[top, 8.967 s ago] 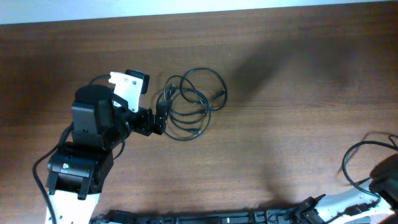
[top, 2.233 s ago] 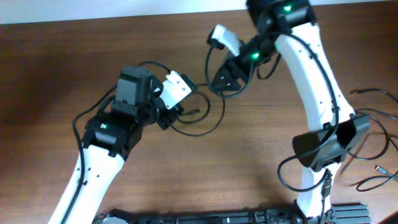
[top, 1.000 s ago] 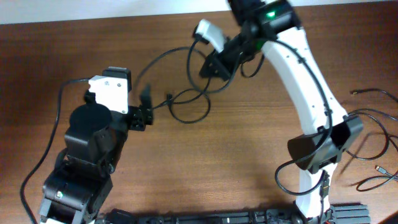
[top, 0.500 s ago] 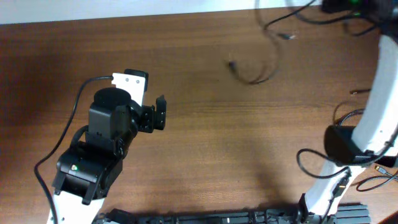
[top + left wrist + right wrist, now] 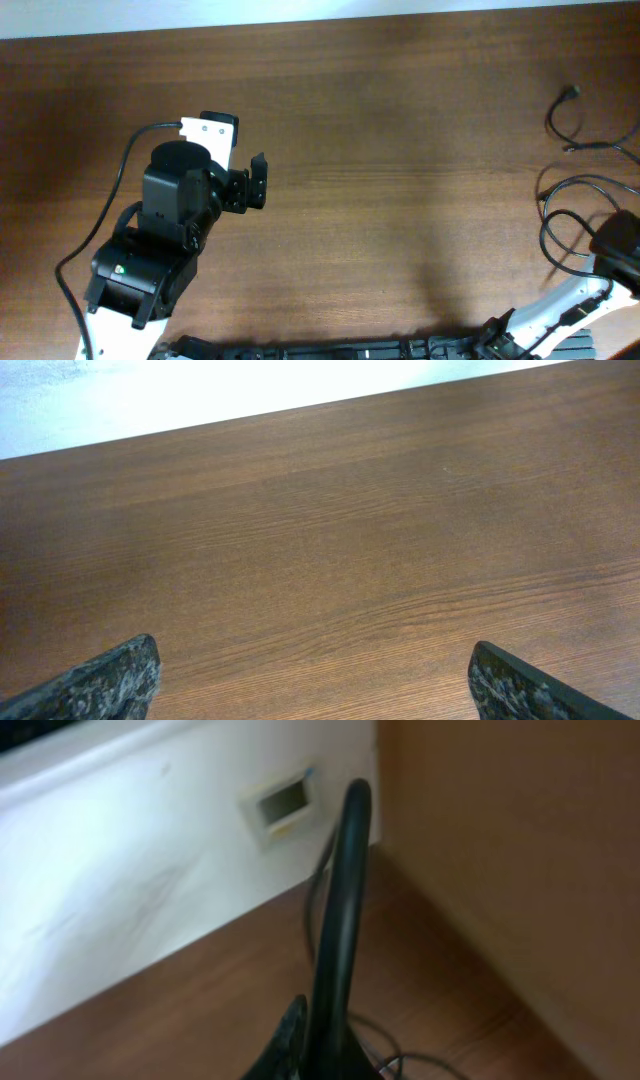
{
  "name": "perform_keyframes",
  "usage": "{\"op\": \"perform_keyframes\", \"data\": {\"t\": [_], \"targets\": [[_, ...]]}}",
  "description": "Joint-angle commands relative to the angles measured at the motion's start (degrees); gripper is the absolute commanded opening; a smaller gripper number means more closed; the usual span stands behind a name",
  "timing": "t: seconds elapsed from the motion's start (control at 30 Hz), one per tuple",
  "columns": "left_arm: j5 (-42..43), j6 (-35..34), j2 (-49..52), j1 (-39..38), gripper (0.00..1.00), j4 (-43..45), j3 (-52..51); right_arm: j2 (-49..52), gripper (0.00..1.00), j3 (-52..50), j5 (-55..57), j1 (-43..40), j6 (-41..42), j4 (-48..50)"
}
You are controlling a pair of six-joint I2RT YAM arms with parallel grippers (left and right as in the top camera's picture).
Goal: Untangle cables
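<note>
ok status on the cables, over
left tool open, empty. right tool shut on a black cable. plug-ended strand at table right edge. no obstruction seen.

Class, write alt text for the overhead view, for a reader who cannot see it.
Seen from above, the left end effector stands open over a brown wooden table, holding nothing. Thin black cables lie in loose loops at the far right edge, near the right arm.

In the blurred right wrist view the right gripper (image 5: 312, 1058) is cut off at the bottom edge, and in the overhead view the cables (image 5: 551, 120) run off the right edge
</note>
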Motion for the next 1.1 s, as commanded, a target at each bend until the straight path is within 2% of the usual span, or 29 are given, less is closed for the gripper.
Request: {"op": "perform_keyframes", "data": {"t": [0.0, 0.17, 0.3, 0.53, 0.8, 0.83, 0.87, 0.9, 0.93, 0.97, 1.0, 1.07], "targets": [[0.6, -0.1, 0.1, 0.0, 0.99, 0.0, 0.7, -0.8, 0.04, 1.2, 0.1, -2.8, 0.4, 3.5], [0.6, -0.1, 0.1, 0.0, 0.99, 0.0, 0.7, 0.3, 0.04, 1.1, 0.1, -3.3, 0.6, 11.6], [0.6, -0.1, 0.1, 0.0, 0.99, 0.0, 0.7, 3.6, 0.04, 0.5, 0.1, -3.3, 1.0, 12.7], [0.6, -0.1, 0.1, 0.0, 0.99, 0.0, 0.7, 14.4, 0.04, 0.4, 0.1, -3.3, 0.9, 4.5], [0.6, -0.1, 0.1, 0.0, 0.99, 0.0, 0.7, 21.7, 0.04, 0.4, -0.2, -2.2, 0.9, -2.4], [0.6, -0.1, 0.1, 0.0, 0.99, 0.0, 0.7, 22.3, 0.08, 0.3, -0.2, -1.6, 0.9, -3.3], [0.6, -0.1, 0.1, 0.0, 0.99, 0.0, 0.7, 22.4, 0.2, 0.3, -0.2, -1.1, 0.9, -4.0], [0.6, -0.1, 0.1, 0.0, 0.99, 0.0, 0.7, 22.5, 0.45, 0.3, -0.2, 0.0, 0.9, -5.2], [0.6, -0.1, 0.1, 0.0, 0.99, 0.0, 0.7, 22.5, 0.62, 0.3, -0.2, 0.9, 0.9, -5.6], [0.6, -0.1, 0.1, 0.0, 0.99, 0.0, 0.7, 22.5, 0.75, 0.3, -0.2, 1.6, 0.9, -6.0], [0.6, -0.1, 0.1, 0.0, 0.99, 0.0, 0.7, 22.5, 0.83, 0.3, -0.1, 2.6, 0.9, -6.7], [0.6, -0.1, 0.1, 0.0, 0.99, 0.0, 0.7, 22.5, 0.87, 0.3, -0.2, 4.2, 0.6, -7.9]]}}
